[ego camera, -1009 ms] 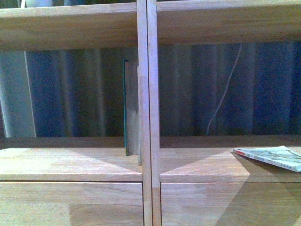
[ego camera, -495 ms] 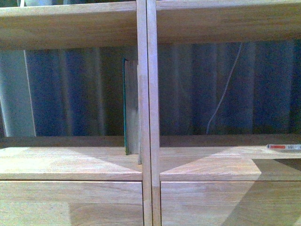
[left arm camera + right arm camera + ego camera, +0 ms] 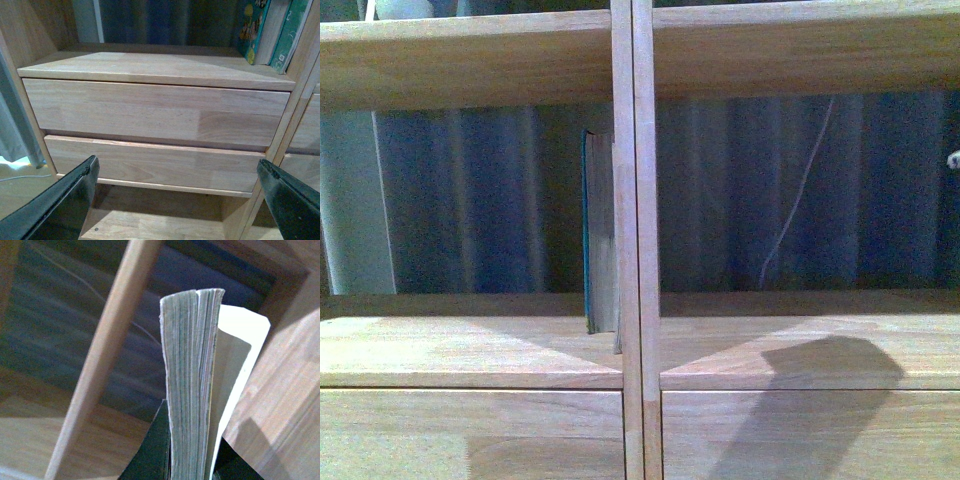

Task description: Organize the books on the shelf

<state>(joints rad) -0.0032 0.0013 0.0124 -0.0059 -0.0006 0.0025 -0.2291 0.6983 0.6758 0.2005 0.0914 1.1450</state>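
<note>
The shelf (image 3: 470, 345) fills the front view. Nearest are its plain drawer fronts (image 3: 470, 430), all closed, with a broad shadow (image 3: 820, 400) lying across the right one and the board above it. Over the drawers are two open compartments, split by the double central upright (image 3: 632, 200). The left one holds the teal book (image 3: 588, 230), standing upright at the right end of the board with its pages pressed against the upright. The right one shows only bare wood. Behind both hang a dark blue curtain (image 3: 470, 200) and a thin white cable (image 3: 800, 190).

The teal book is tall and reaches more than halfway up its compartment. A narrow green cover edge shows on its left side and a tan page block beside it. In the left wrist view, teal and green covers with cartoon print (image 3: 250, 25) lean at the same corner. I cannot tell whether they are one book or two.

The paperback (image 3: 192, 365) is off the shelf and out of the front view. It is in the right gripper (image 3: 190, 460), page edge toward the wrist camera, the pale leaves bunched thick and one white cover flaring away to the side. The dark fingers (image 3: 150, 450) press it from both sides near its lower end, with shelf boards and curtain beyond it.

The left gripper (image 3: 177, 165) hangs low before the left drawers, its black fingers (image 3: 65, 200) spread wide, touching nothing.
</note>
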